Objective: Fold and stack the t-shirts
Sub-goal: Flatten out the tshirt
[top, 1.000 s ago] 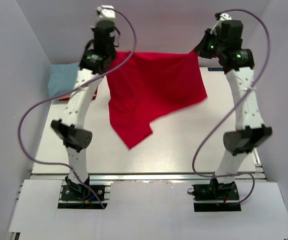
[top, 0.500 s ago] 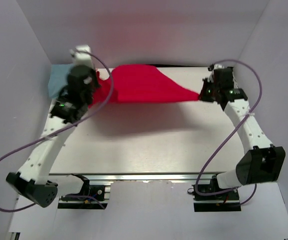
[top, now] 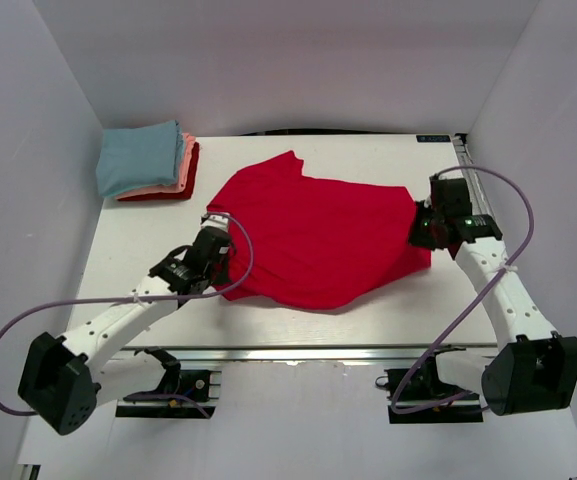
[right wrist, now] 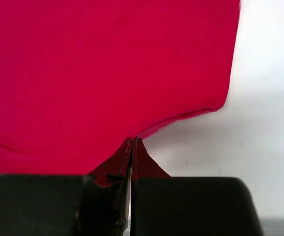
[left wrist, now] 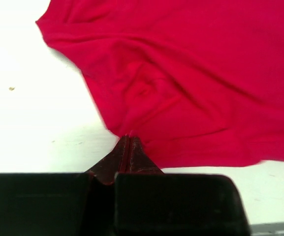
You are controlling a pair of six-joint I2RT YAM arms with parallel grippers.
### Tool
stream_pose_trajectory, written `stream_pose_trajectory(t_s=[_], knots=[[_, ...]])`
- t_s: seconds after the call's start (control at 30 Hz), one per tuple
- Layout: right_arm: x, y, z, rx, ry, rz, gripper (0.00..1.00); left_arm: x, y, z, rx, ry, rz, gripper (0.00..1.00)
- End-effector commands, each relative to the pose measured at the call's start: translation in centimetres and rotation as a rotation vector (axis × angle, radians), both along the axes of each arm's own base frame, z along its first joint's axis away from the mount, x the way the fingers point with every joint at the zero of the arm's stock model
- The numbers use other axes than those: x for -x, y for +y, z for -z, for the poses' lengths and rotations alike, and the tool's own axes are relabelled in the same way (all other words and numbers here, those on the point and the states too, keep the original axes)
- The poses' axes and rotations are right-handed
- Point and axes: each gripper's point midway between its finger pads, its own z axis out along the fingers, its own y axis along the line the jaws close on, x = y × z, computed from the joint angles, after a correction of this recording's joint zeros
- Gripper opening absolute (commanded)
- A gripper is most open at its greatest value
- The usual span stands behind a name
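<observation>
Left wrist: shirt (left wrist: 181, 88) seemingly between fingers (left wrist: 113, 164)

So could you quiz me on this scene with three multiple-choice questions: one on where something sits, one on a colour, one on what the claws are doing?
1. Where is the folded stack?
A. At the far left corner of the table
B. At the near right corner
C. In the middle

2. What colour lies on top of that stack?
A. Red
B. Light blue
C. Salmon-pink

3. How do the left gripper and the right gripper stand?
A. Both open, above the cloth
B. Both shut on the red shirt
C. One open, one shut

Answers:
1 A: the top view shows the pile at the far left corner, apart from the spread shirt.
2 B: light blue is uppermost, with salmon-pink and red edges below it.
3 B: each wrist view shows the fingers pinched together on red cloth.
</observation>
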Motion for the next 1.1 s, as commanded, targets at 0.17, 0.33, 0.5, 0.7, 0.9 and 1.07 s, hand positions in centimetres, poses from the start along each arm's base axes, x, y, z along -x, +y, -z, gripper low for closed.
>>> stream_pose_trajectory(t_s=[0.17, 0.33, 0.5, 0.7, 0.9, 1.07], knots=[[5.9, -1.8, 3.4, 0.047, 0.23, 0.093, 0.0, 1.4, -1.2, -1.9, 0.088, -0.003, -0.044, 0.0], [7.5, -2.0, 2.9, 0.028, 0.233, 0.144, 0.0, 2.4, -1.9, -1.5, 0.123, 0.024, -0.026, 0.0], [10.0, -3.4, 2.2, 0.079, 0.251, 0.176, 0.0, 3.3, -0.9, -5.0, 0.135, -0.044, -0.101, 0.0], [9.9, -4.3, -7.8, 0.017, -0.121, 0.242, 0.0, 3.7, 2.3, -18.0, 0.32, -0.338, -0.224, 0.0], [10.5, -6.2, -19.6, 0.027, -0.472, 0.275, 0.0, 4.1, 4.9, -28.3, 0.359, -0.554, -0.223, 0.0], [11.1, -5.3, -27.3, 0.01, -0.667, 0.176, 0.0, 4.0, 5.2, -35.8, 0.426, -0.704, -0.19, 0.0]])
